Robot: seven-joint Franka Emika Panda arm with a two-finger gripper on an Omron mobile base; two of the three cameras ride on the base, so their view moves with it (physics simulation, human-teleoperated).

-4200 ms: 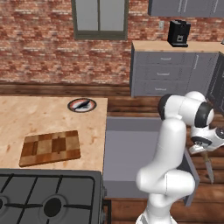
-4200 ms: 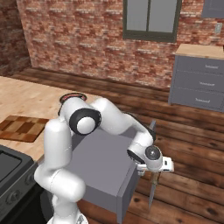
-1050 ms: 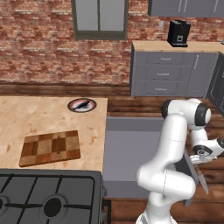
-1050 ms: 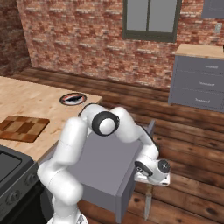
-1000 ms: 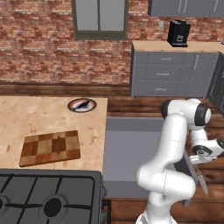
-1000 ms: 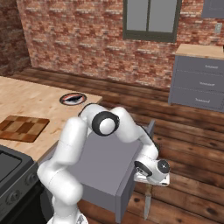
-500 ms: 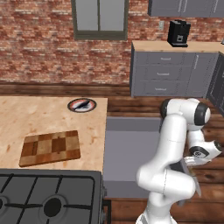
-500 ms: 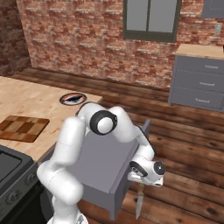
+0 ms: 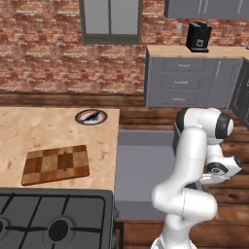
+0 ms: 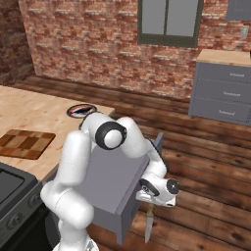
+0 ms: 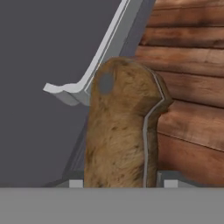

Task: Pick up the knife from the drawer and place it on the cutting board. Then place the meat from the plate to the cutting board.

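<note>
In the right base view the gripper (image 10: 153, 200) hangs low in the lower middle of the frame, just outside the front of the open drawer (image 10: 110, 184). It is clamped on the knife (image 10: 148, 222), whose thin grey blade points straight down toward the wooden floor (image 10: 206, 162) below the hand. In the hand view the brown wooden handle (image 11: 120, 135) fills the centre, rising between the two fingertips at the bottom edge, with the drawer's silver bar handle (image 11: 94, 61) running up and to the right just behind it. The jaws stand partly closed, pressing on the handle from either side.

In the left base view the cutting board (image 9: 56, 164) lies at left centre on the light counter (image 9: 29, 131), with the plate (image 9: 91, 116) beyond it near the counter's far edge. The dark meat (image 9: 93, 116) lies on the plate. The drawer's grey inside (image 9: 141, 170) sits at centre, partly hidden by the white arm (image 9: 192, 160).
</note>
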